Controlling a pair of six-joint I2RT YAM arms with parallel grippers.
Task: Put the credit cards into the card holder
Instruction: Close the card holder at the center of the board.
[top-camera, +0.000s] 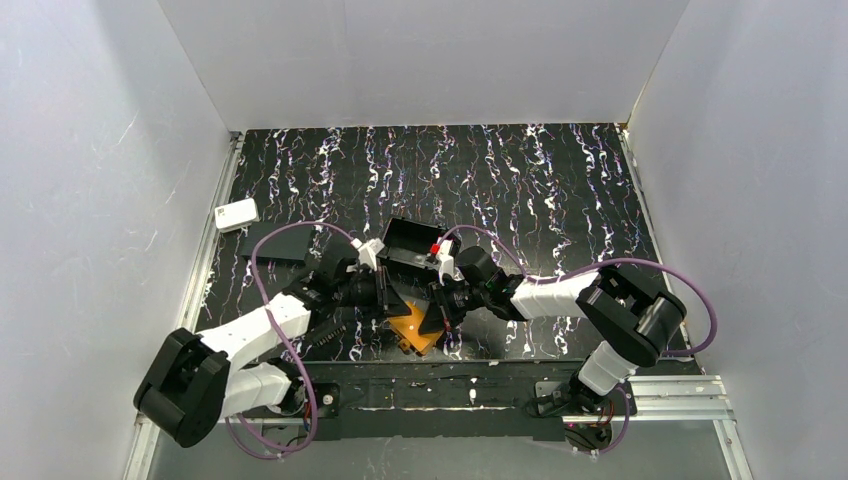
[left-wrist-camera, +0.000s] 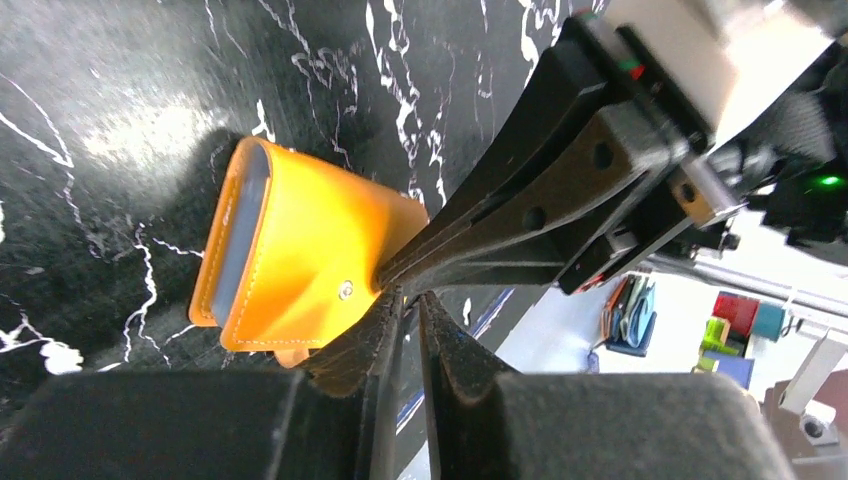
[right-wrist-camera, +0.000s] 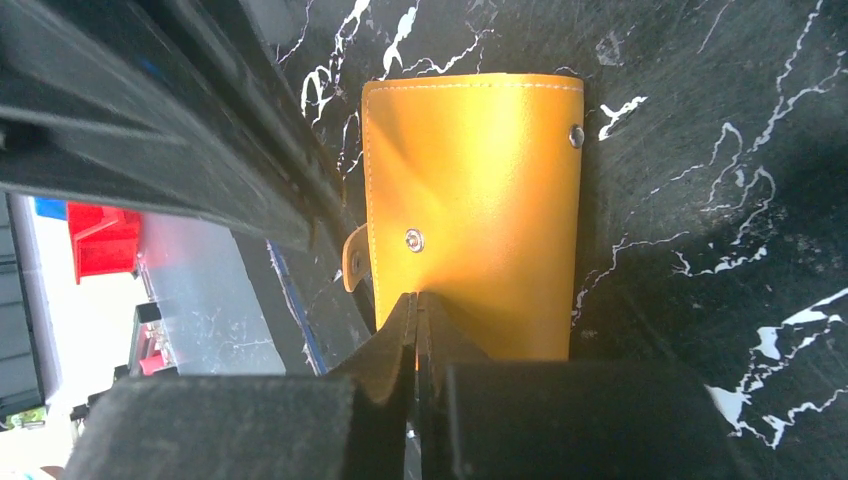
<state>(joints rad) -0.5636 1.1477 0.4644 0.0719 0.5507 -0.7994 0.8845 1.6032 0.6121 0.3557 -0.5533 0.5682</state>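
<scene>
Where the orange leather-like bifold card holder lies at the overhead view's lower centre, the right gripper rests its closed jaws against it; the left gripper, jaws nearly together, sits alongside, grip undetermined.

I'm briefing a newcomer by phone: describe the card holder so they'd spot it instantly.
On the black white-veined table, look at the middle of the near edge. There is a small orange-tan leather-like wallet with metal studs. It's the only orange thing; the open tray behind it is black.
</scene>
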